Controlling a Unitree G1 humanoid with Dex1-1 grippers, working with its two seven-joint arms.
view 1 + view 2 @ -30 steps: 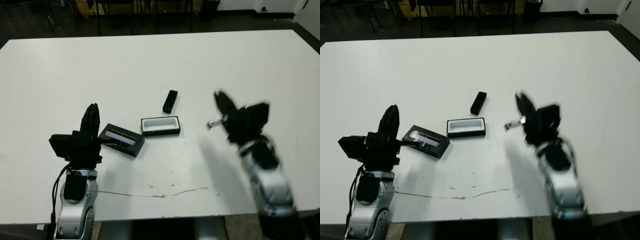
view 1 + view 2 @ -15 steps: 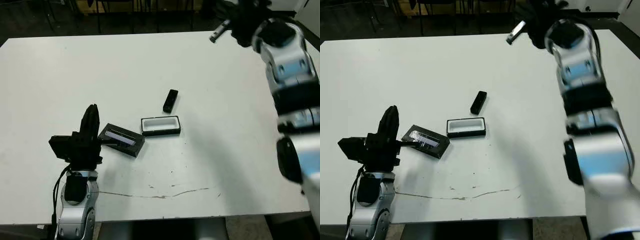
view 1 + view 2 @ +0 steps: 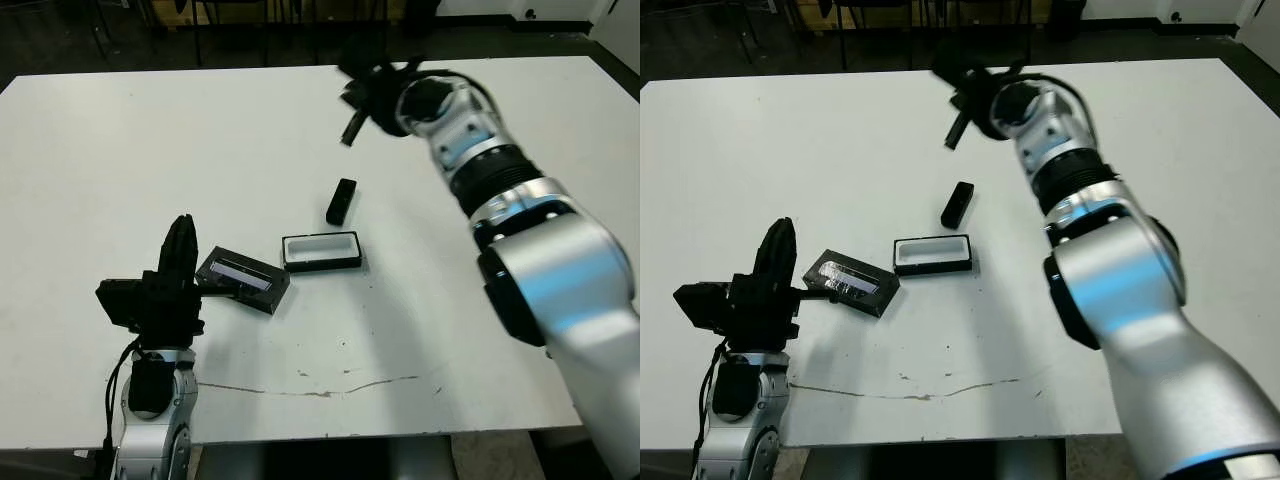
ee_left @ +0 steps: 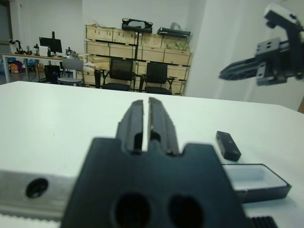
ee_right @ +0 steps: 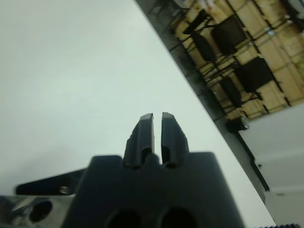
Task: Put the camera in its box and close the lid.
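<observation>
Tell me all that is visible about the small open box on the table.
The box is a small shallow rectangular tray with black outer walls and a white inner lining. It is open and empty, resting flat on the white table. The camera lies just beyond it, apart from it. The lid lies beside its end on the robot's left; whether they touch cannot be told. No gripper touches it.

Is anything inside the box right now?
Nothing: the box shows only its bare white lining. The camera lies on the table just beyond it, and the lid lies beside it, off the box.
</observation>
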